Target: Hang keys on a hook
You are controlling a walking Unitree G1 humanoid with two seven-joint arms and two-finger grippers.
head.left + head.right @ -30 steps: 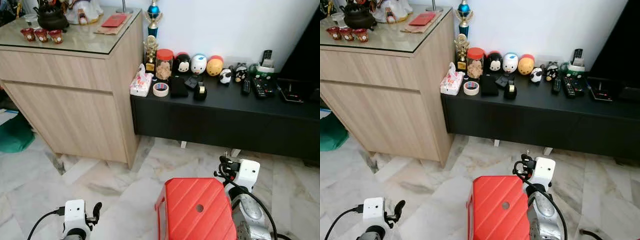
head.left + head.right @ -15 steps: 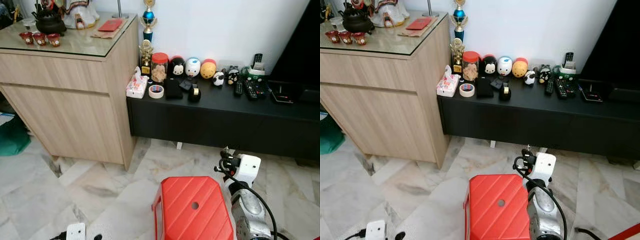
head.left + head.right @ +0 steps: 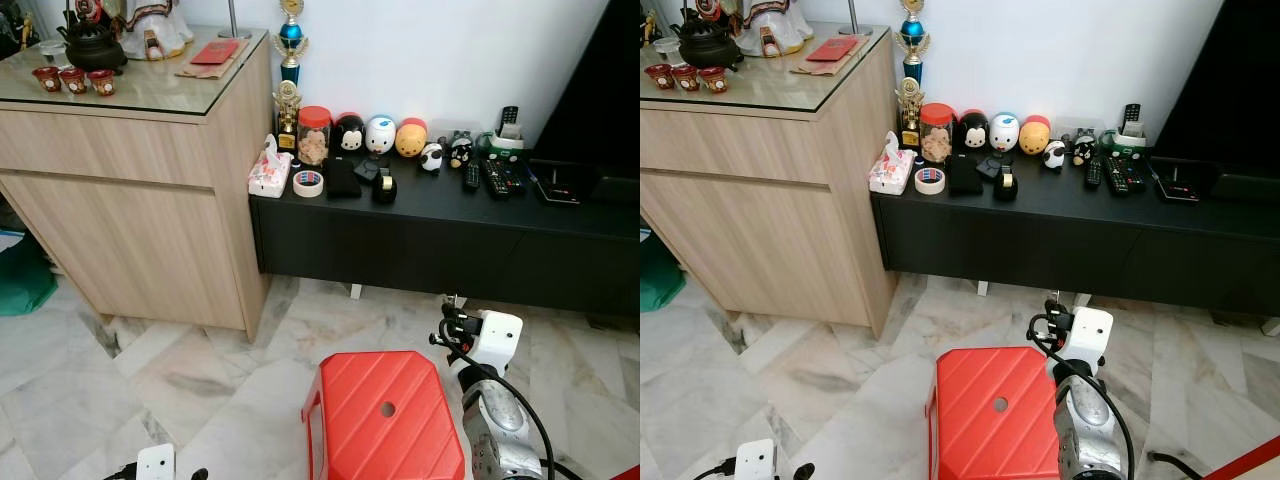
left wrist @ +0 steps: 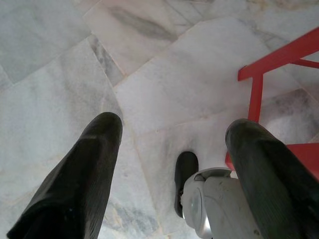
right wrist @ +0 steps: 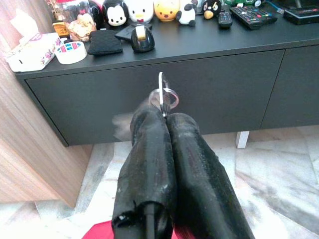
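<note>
Right eye view: red stool (image 3: 995, 415) stands before the black console (image 3: 1070, 240).

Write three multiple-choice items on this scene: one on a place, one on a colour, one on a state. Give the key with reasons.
1. Where is the roll of tape?
A. on the black cabinet, beside the tissue box
B. on the floor
C. on the stool

2. What colour is the stool?
A. blue
B. red
C. white

3. What state is the right tool in?
A. wide open
B. shut on the keys
C. shut on nothing

Key: 1 A, it lies at the cabinet's left end. 2 B, its top is red. 3 B, a key ring sticks out between the closed fingertips.
</note>
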